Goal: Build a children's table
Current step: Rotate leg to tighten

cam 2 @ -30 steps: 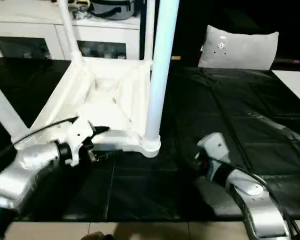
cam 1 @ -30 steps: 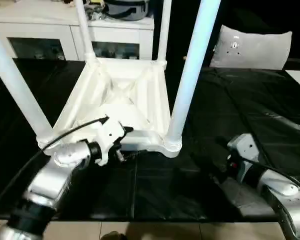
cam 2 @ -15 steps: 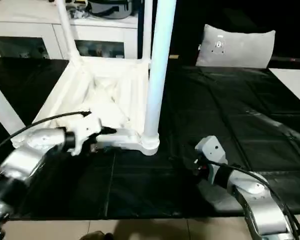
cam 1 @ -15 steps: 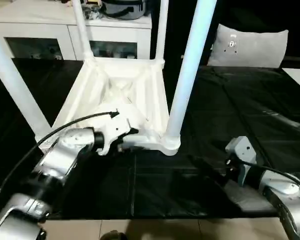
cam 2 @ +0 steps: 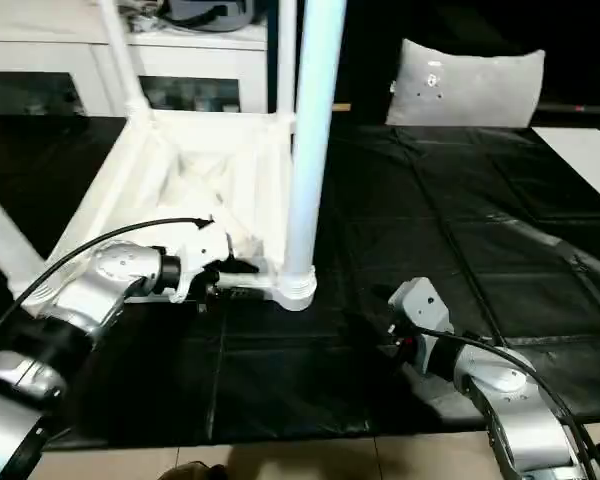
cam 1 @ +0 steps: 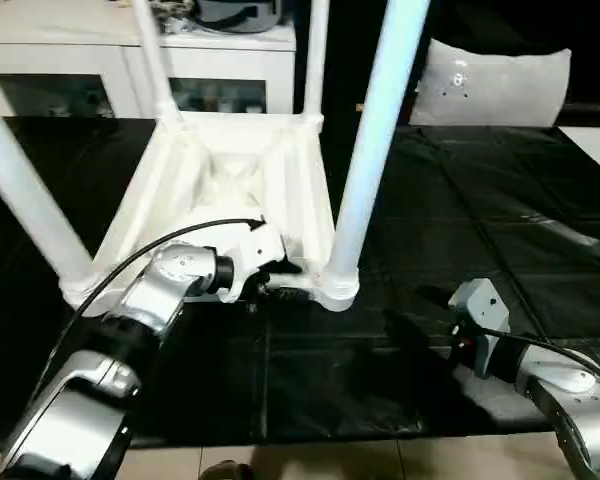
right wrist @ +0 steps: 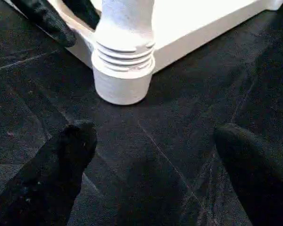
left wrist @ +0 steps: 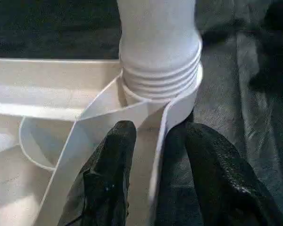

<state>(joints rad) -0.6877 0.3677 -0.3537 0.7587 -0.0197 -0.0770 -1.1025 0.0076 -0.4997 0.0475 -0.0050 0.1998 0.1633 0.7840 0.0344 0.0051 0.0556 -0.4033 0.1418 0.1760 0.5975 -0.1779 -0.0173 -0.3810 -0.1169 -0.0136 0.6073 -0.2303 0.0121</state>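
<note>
Table top [cam 1: 230,175] lies upside down on black mat [cam 1: 500,240], ribs up, four legs in corner sockets.

My left gripper [left wrist: 153,181] straddles near rim wall beside near-right socket [right wrist: 123,80]: one finger [left wrist: 108,183] inside, other outside, gap partly narrowed; firm clamp on rim cannot be confirmed.

My right gripper [right wrist: 151,165] spread wide, holding nothing, low over mat, near socket, apart from it.

Advice: pinch rim square, steady top, avoid tipping legs.

Near-right leg [cam 1: 375,140] long axis upright, free end pointing up; top's long side runs away from me.

Left gripper [left wrist: 155,155] pinching; right gripper [right wrist: 151,160] wide.
</note>
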